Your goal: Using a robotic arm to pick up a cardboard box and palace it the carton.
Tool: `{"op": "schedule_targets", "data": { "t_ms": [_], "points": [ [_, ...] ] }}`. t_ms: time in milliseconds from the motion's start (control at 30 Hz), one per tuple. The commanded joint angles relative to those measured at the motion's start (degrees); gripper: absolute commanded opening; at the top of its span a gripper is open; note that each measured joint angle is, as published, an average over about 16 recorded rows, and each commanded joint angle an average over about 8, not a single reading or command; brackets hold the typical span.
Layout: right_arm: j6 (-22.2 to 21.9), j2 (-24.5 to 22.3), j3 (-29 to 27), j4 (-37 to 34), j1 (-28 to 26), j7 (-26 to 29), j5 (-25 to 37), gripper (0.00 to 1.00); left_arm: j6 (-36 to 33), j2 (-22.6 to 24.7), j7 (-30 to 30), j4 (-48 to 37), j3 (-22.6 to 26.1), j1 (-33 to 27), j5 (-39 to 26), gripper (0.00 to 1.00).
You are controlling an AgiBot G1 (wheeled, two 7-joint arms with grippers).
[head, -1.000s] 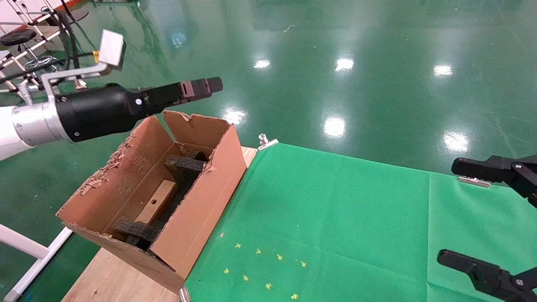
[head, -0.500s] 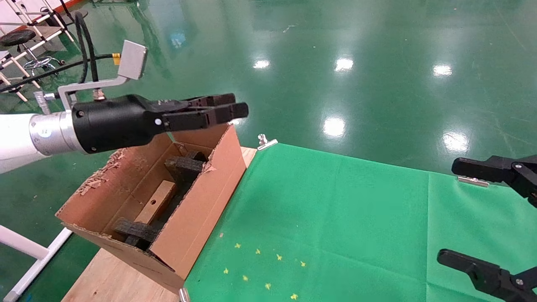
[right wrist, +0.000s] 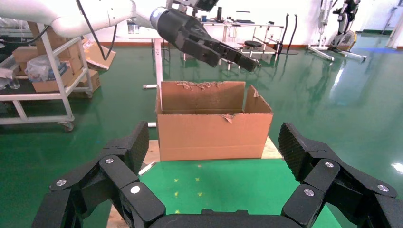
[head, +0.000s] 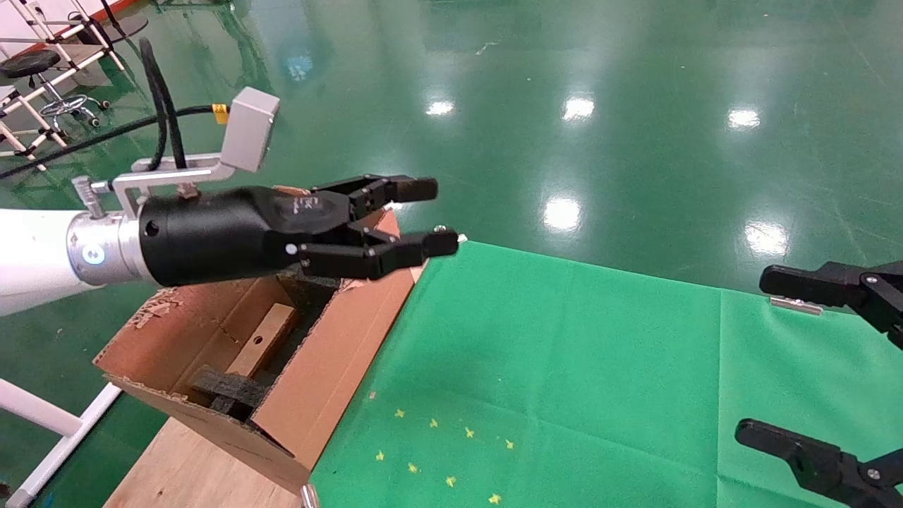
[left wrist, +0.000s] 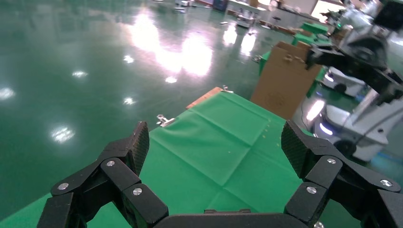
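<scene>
**Left arm clear above the carton, small box lying inside**

From my seat, the green cloth (head: 564,367) fills the centre and lower right of the head view with nothing standing on it, so there is plenty of free room there. Its far edge is pinned by a metal clip (head: 796,305) at the right. The carton (head: 331,360) stands at the lower left, just beside the cloth's left edge, on a wooden board (head: 183,469).

Inside the carton I see the cardboard box (head: 262,340) lying flat on the bottom between black foam blocks (head: 229,391), its round hole facing up.

The robotic arm's left gripper (head: 434,215) hangs above the carton's far end, fingers spread apart and holding nothing. The right gripper (head: 755,356) sits parked at the right edge of the frame, also spread wide and empty.

Compared with a second ago, the left gripper has swung rightward toward the cloth and its fingers have stayed apart. The small box has not moved.
</scene>
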State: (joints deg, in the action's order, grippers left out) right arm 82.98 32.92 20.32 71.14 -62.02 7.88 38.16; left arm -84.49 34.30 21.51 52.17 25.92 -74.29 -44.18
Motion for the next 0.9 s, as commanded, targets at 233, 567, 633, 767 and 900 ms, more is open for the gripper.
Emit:
{"op": "schedule_targets", "data": {
  "t_ms": [233,567,633,767,900],
  "points": [
    [0.00,0.00,0.00,0.00,0.00,0.00,0.00,1.00,-0.37,0.22,-3.26,6.49,-3.00,3.86,0.70,1.00],
    [0.00,0.00,0.00,0.00,0.00,0.00,0.00,1.00,-0.82,0.49,-7.33,14.58,-6.74,8.67,1.58,1.00],
    [0.00,0.00,0.00,0.00,0.00,0.00,0.00,1.00,-0.92,0.55,-8.15,16.21,-7.50,9.64,1.76,1.00],
    [0.00,0.00,0.00,0.00,0.00,0.00,0.00,1.00,-1.09,0.65,-9.68,19.25,-8.90,11.45,2.08,1.00],
    [-0.01,0.00,0.00,-0.01,0.01,0.00,-0.01,1.00,-1.26,0.72,-10.83,21.72,-10.03,12.90,2.37,1.00]
  ]
}}
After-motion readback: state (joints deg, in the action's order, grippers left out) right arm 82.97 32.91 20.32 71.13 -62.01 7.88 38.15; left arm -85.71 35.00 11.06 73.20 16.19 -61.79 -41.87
